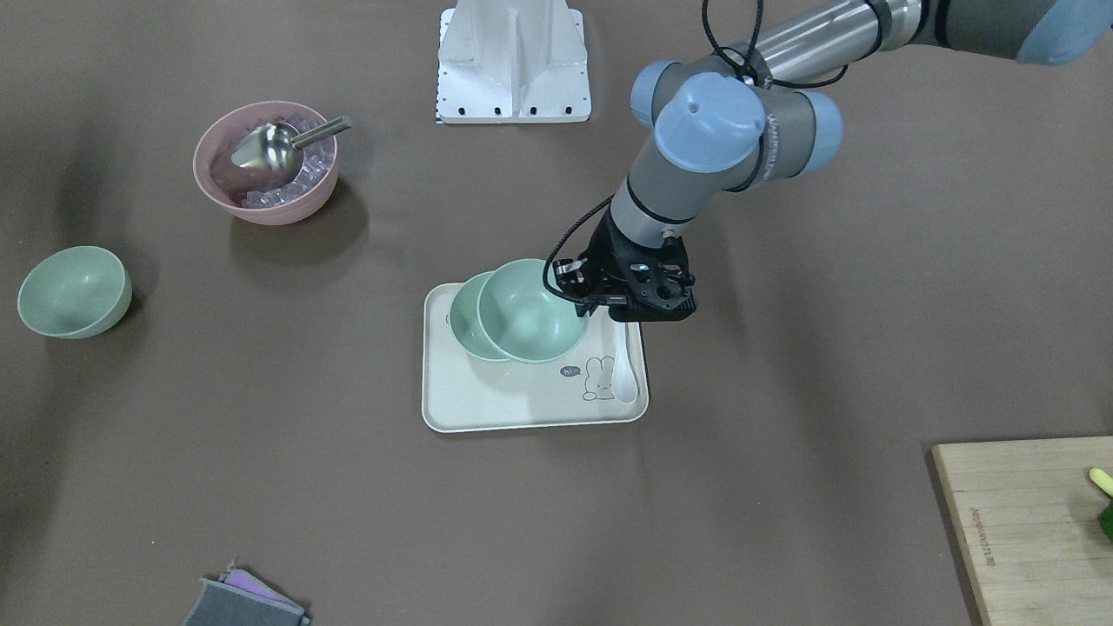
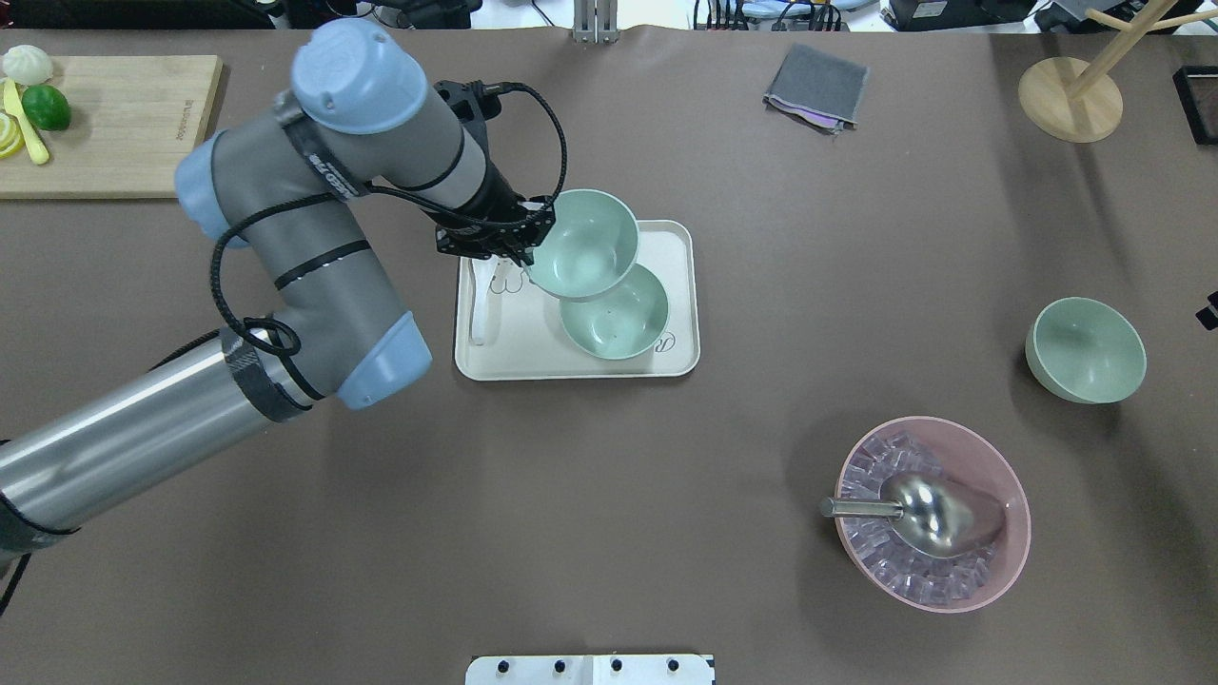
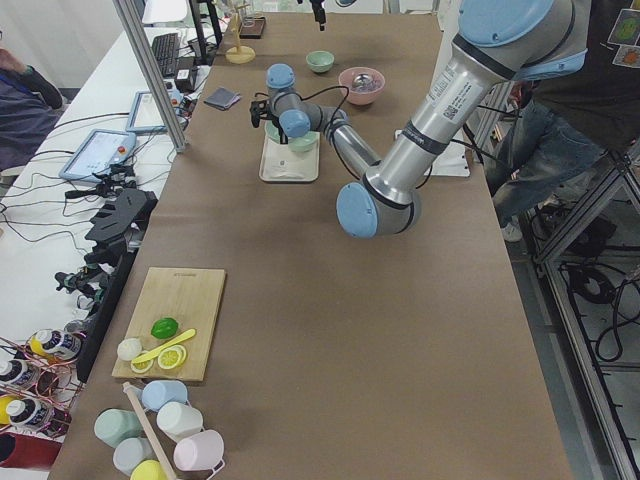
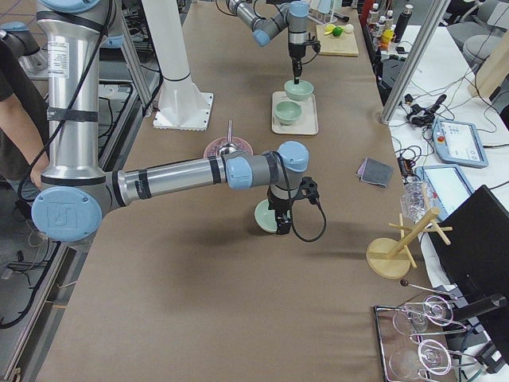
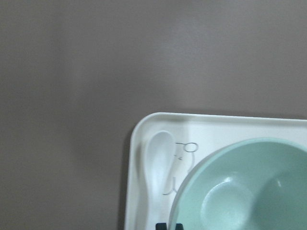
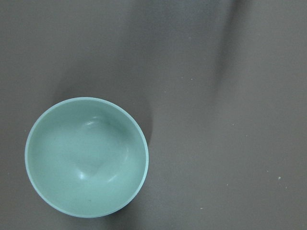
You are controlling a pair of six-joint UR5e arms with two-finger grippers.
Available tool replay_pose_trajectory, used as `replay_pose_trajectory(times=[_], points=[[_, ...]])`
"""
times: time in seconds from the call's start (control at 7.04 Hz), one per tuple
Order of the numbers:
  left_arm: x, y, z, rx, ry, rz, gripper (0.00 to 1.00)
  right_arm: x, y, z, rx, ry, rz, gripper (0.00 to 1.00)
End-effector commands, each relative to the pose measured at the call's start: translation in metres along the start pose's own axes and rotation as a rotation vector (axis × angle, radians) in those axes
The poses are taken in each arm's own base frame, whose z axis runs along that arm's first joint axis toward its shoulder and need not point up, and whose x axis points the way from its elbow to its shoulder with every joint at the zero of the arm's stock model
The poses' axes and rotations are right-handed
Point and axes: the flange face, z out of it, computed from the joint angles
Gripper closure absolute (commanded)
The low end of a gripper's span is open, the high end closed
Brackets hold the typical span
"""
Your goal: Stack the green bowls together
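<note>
My left gripper point(image 2: 528, 252) is shut on the rim of one green bowl point(image 2: 582, 243) and holds it tilted above the white tray point(image 2: 495, 357). This held bowl partly overlaps a second green bowl point(image 2: 618, 314) that sits on the tray. In the front view the held bowl point(image 1: 530, 313) covers most of the second bowl point(image 1: 461, 322). The left wrist view shows the held bowl point(image 5: 240, 191) over the tray. The third green bowl point(image 2: 1085, 347) stands alone at the far right and also shows from above in the right wrist view point(image 6: 86, 155). My right gripper point(image 4: 280, 208) hovers over it; it is open.
A white spoon point(image 2: 479, 314) lies on the tray's left side. A pink bowl point(image 2: 1023, 514) with ice and a metal scoop stands near the front right. A cutting board point(image 2: 114, 124) with fruit is at the far left, with a grey cloth point(image 2: 816, 86) and a wooden stand point(image 2: 1070, 100) at the back.
</note>
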Motion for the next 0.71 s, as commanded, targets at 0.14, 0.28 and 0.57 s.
replay_pose_trajectory(times=[0.14,0.28,0.57], points=[[0.026,0.038,0.035,0.007,-0.066,-0.004,1.0,0.003,-0.002,0.003,-0.005,0.002,0.004,0.0],[0.024,0.043,0.044,-0.003,-0.078,-0.003,1.0,0.002,-0.002,0.002,-0.004,0.002,0.003,0.0],[0.022,0.042,0.06,0.011,-0.103,-0.002,1.0,0.002,-0.003,0.002,-0.003,0.002,0.002,0.0]])
